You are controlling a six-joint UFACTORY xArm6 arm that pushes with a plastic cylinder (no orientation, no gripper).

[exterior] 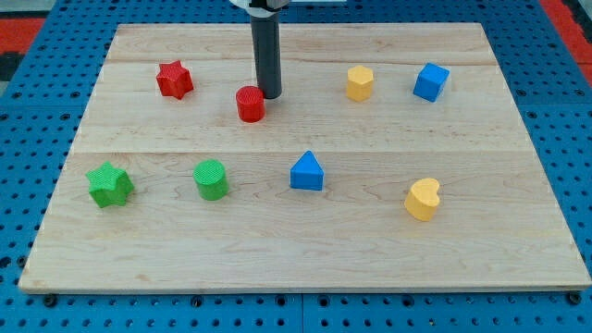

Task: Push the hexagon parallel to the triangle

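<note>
On the wooden desk, from the view's left: green star, red star, green cylinder, red cylinder just left of my tip, blue triangle, yellow hexagon near the view's top, yellow heart, blue cube. The rod's top is cut off; no hand shows.

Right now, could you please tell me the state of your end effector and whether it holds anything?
My tip: a bare rod with no jaws, holding nothing; it stands just right of the red cylinder, close beside it, contact unclear.
</note>
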